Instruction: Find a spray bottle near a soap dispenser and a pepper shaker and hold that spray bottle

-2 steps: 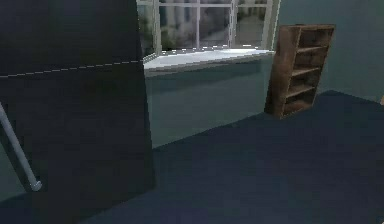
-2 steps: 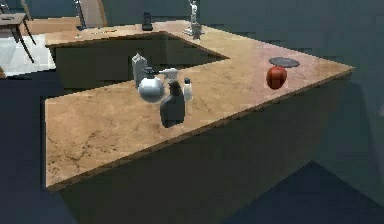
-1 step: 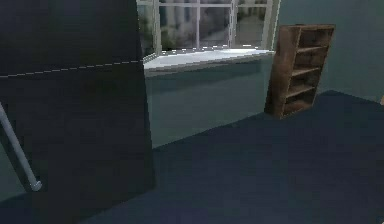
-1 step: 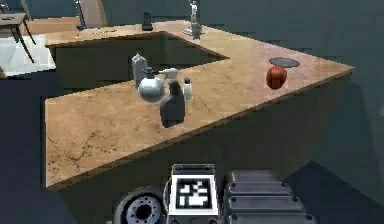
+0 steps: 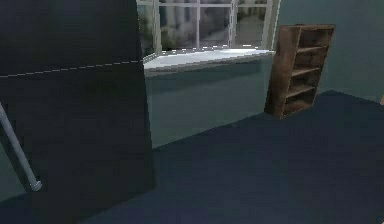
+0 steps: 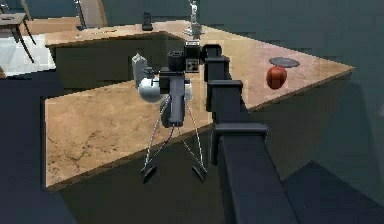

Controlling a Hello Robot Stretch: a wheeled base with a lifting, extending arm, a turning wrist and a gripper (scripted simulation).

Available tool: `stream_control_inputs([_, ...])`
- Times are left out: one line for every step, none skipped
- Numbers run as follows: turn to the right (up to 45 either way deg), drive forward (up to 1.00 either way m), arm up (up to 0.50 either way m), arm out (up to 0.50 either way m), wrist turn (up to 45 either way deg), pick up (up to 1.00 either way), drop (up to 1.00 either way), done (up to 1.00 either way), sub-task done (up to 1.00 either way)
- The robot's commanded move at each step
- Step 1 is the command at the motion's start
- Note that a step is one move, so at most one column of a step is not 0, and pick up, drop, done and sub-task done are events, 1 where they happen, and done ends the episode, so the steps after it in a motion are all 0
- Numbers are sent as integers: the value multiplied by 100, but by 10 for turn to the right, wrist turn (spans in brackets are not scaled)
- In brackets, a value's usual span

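1. Arm side view: dark square arm bar (image 6: 235,130) rises from the bottom edge. The two-finger gripper (image 6: 175,173) sits at its far end. Its dark body is over the tan stone-patterned countertop (image 6: 90,120), and its thin fingers (image 6: 151,173) run down the picture across the counter's front edge.
2. A pale grey-white rounded object with a narrower top (image 6: 146,80) stands on that countertop, just left of the gripper's dark body in the picture. Touching or apart: cannot tell. It is too blob-like to confirm as the spray bottle.
3. Look of it: light and glossy, with a bulbous lower part and a small squarish cap; upright.
4. Gripper is open and holds nothing.
5. A red round fruit-like object (image 6: 277,77) lies on the counter's right wing, well apart from the gripper. The far counter run carries a small dark object (image 6: 147,20) and a pale slender figure-like object (image 6: 193,14).
6. Forward view: a brown wooden bookshelf (image 5: 300,70) stands against the teal wall beside a white-framed bay window (image 5: 205,30). What its shelves carry cannot be made out. A large dark flat panel (image 5: 70,110) with a grey bar handle (image 5: 18,145) is at the left.
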Motion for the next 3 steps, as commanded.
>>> stream_control_inputs([0,0,0,0,450,0,0,0,0])
stream_control_inputs([0,0,0,0,450,0,0,0,0])
stream_control_inputs([0,0,0,0,450,0,0,0,0])
